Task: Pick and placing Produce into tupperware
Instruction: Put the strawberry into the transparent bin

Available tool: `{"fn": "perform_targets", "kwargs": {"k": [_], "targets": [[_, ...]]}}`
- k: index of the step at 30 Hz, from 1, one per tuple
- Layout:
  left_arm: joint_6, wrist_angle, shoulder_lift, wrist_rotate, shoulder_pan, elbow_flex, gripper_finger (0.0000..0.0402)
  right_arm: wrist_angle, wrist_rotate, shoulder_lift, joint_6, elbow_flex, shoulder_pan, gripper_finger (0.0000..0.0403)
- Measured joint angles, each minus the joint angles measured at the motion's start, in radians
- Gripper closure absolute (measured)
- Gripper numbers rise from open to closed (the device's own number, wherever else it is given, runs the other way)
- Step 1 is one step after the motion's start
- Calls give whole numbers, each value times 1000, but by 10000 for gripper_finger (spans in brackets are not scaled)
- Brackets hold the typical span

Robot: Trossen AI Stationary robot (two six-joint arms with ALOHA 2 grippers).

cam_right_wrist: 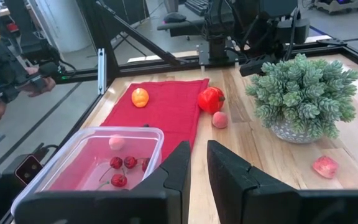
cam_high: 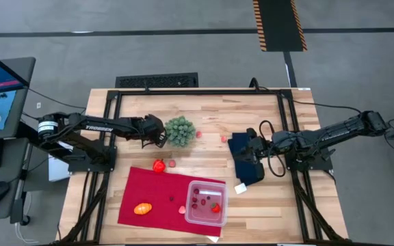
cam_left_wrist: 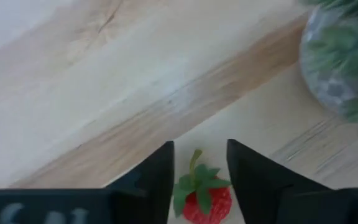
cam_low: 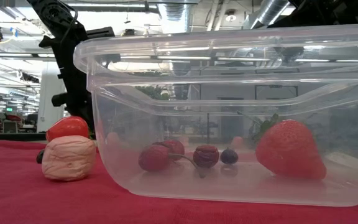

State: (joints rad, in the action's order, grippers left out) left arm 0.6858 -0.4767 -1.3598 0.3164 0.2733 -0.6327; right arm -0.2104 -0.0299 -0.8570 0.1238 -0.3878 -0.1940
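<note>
High view: straight down over whole bench (cam_high: pixel 204 109). Low view: bench-level, close against the tupperware (cam_low: pixel 229 112). Left wrist: close above bench. Right wrist: faces across bench; shares tupperware with high and low views.

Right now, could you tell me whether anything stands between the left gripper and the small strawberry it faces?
Nothing visible does. In the left wrist view the strawberry lies on bare wood directly between the open fingers of the left gripper. The green plant sits off to one side, clear of the approach.
</note>
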Motion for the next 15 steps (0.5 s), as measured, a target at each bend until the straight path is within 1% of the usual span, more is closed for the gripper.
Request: {"fn": "perform_targets", "kwargs": {"k": [4, 7, 15], "targets": [[29, -11, 0, -15, 0, 0, 229, 0, 0, 0, 0, 0, 0, 326], [33, -11, 0, -16, 0, 0, 214, 0, 0, 0, 0, 0, 0, 326], [82, 17, 0, -15, 0, 33, 207, 0, 0, 0, 0, 0, 0, 326]]}}
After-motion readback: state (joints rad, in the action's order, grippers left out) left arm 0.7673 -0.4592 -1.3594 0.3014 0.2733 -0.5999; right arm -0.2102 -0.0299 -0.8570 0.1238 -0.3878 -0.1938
